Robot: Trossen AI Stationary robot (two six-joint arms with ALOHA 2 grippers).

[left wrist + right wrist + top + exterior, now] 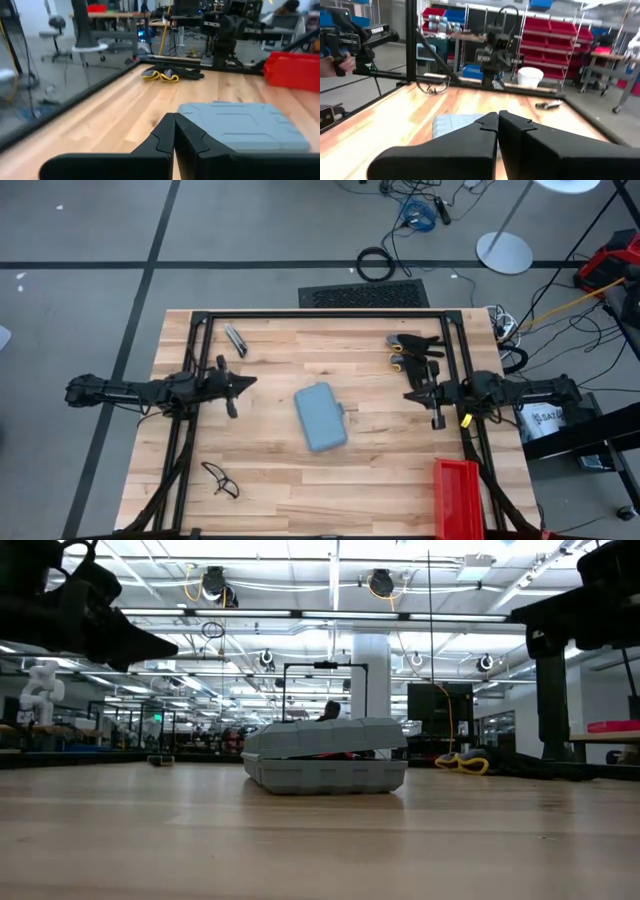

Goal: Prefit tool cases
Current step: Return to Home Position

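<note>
The blue-grey tool case [321, 417] lies flat on the middle of the wooden table, lid down but slightly ajar in the low view [325, 755], with something red showing in the gap. It also shows in the left wrist view [245, 125] and the right wrist view [454, 122]. My left gripper [243, 384] hovers left of the case, shut, touching nothing [174, 131]. My right gripper [410, 395] hovers right of the case, shut and empty [498, 125].
A red bin [457, 498] sits at the table's near right corner. Yellow-and-black gloves [412, 346] lie at the far right, a small dark tool [236, 340] at the far left, safety glasses [220, 479] near left. A black frame [320, 315] borders the table.
</note>
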